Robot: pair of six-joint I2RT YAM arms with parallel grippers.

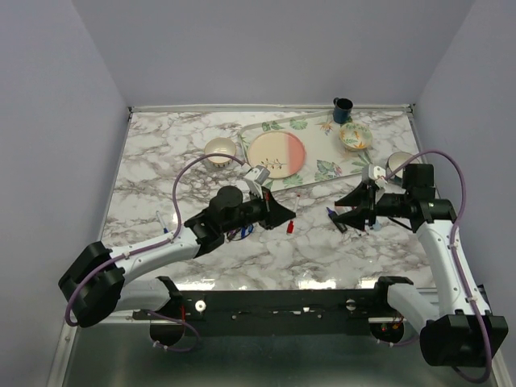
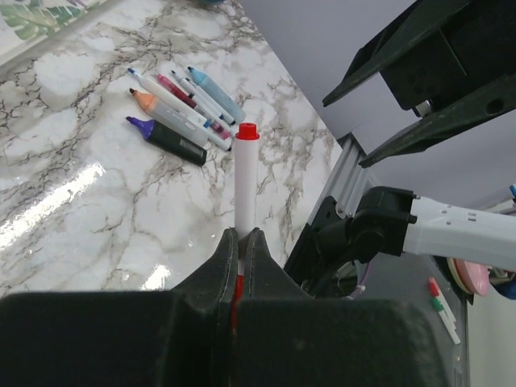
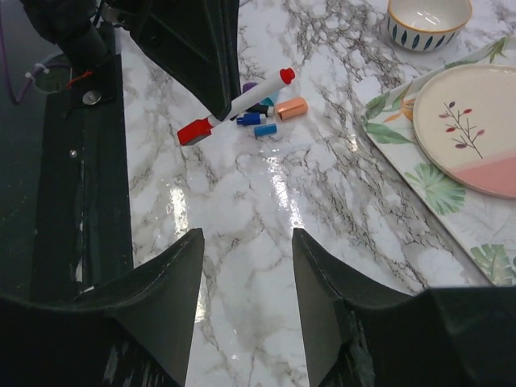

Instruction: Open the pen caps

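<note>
The left gripper (image 1: 286, 211) is seen from above, pinched shut on a thin white pen (image 1: 290, 225). The pen is held up over the shiny marble table (image 1: 161, 161). The right gripper (image 1: 332, 207) is pointed at it from a little way off, with its jaws apart and nothing between them. More pens (image 1: 340, 226) are laid on the table just below it. Some small caps (image 1: 239, 235) are seen under the left arm.

In the left wrist view, two black fingers (image 2: 219, 266) are pressed together around the smooth, round white pen (image 2: 245, 185). A red end (image 2: 247, 131) is seen at its top. The other pens (image 2: 181, 113) are laid side by side on the table behind it, with orange, purple, pink and light blue tips.

In the right wrist view, the right gripper (image 3: 247, 242) is held about half open, and only bare table is seen in the gap. The white pen (image 3: 242, 103) is gripped by the left gripper (image 3: 216, 97) and is red at both ends. The caps (image 3: 270, 119), short plastic tubes in orange and blue, are piled just behind it. A round plate (image 3: 476, 121) is set on a leafy tray (image 3: 387, 121), and a bowl (image 3: 427, 20) is set beside it.
</note>
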